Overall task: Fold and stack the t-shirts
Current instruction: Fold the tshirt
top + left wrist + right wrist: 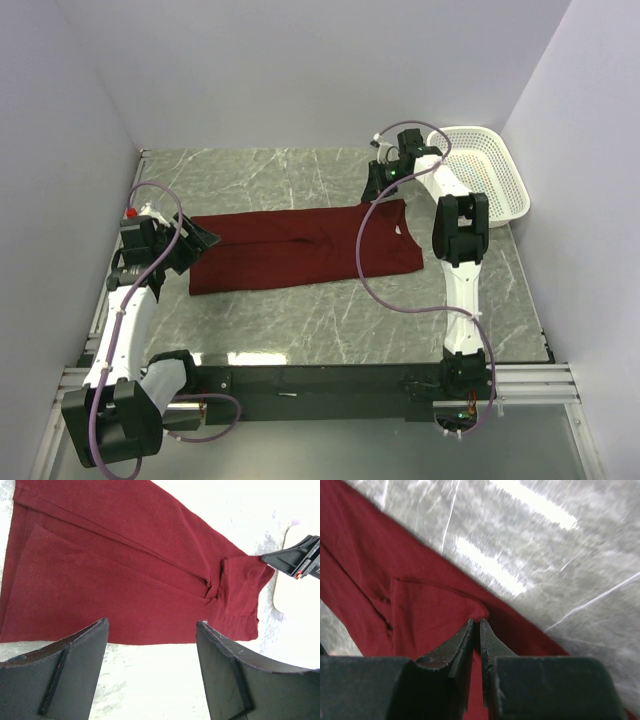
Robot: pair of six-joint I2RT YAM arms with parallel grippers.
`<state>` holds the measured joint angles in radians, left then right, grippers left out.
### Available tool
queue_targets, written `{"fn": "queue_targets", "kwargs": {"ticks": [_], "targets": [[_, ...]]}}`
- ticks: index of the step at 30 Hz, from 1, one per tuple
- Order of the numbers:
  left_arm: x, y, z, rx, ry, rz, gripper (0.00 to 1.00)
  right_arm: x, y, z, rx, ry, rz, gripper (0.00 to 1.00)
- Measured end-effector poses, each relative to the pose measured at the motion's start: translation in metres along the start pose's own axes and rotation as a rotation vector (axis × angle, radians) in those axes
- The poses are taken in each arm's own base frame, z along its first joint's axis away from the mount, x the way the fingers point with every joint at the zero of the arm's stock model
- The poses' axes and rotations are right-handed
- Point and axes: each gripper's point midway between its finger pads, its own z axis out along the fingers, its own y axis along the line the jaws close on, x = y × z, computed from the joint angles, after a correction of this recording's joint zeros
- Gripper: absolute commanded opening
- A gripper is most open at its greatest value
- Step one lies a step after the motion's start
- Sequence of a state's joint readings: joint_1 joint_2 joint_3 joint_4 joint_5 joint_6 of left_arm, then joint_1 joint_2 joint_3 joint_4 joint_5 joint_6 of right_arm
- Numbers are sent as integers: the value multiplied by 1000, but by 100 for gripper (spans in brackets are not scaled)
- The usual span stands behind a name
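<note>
Covering about a third of the top view, the grey marble table (300, 320) carries everything, with white walls around it. The dark red t-shirt (290, 255) lies flat in the middle of the table as a long band from left to right, and its two ends are about equally wide. In the left wrist view, layers are folded over one another (125, 570), and there is a small twist of cloth near one end. The white basket (490, 170) stands in the far right corner, apart from the t-shirt. A purple cable (362, 250) from the right arm hangs in a loop over the right part of the t-shirt.

The left gripper (200, 240) is at the left end of the t-shirt. Its jaws stand wide apart (152, 630) and nothing is between them. The right gripper (383, 190) is at the far edge of the t-shirt, near its right end. Its jaws are almost together (476, 622), pinching a small raised fold of the red cloth at their tips.
</note>
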<state>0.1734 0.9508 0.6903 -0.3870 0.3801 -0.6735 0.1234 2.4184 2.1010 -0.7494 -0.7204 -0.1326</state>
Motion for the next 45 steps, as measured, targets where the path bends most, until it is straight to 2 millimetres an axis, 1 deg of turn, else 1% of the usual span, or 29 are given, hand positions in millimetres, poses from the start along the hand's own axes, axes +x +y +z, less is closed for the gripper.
{"fn": "queue_targets", "kwargs": {"ticks": [4, 7, 15, 19, 26, 32, 36, 45], "targets": [[0, 0, 0, 1, 0, 0, 76, 12, 3, 0, -24, 24, -14, 18], [0, 0, 0, 2, 2, 0, 76, 15, 6, -2, -38, 31, -41, 19], [1, -2, 0, 9, 7, -1, 76, 9, 19, -18, -58, 14, -123, 21], [4, -2, 0, 17, 18, -2, 76, 7, 22, -20, -76, 6, -126, 22], [13, -11, 0, 77, 74, 4, 75, 11, 24, -20, -99, 13, -181, 22], [24, -10, 5, 101, 129, 0, 75, 27, 27, -27, -112, 50, -264, 23], [30, -11, 7, 125, 158, 3, 75, 32, 31, -34, -127, 60, -340, 25], [35, -14, 8, 150, 186, 18, 75, 49, 49, -50, -171, 74, -449, 25]]}}
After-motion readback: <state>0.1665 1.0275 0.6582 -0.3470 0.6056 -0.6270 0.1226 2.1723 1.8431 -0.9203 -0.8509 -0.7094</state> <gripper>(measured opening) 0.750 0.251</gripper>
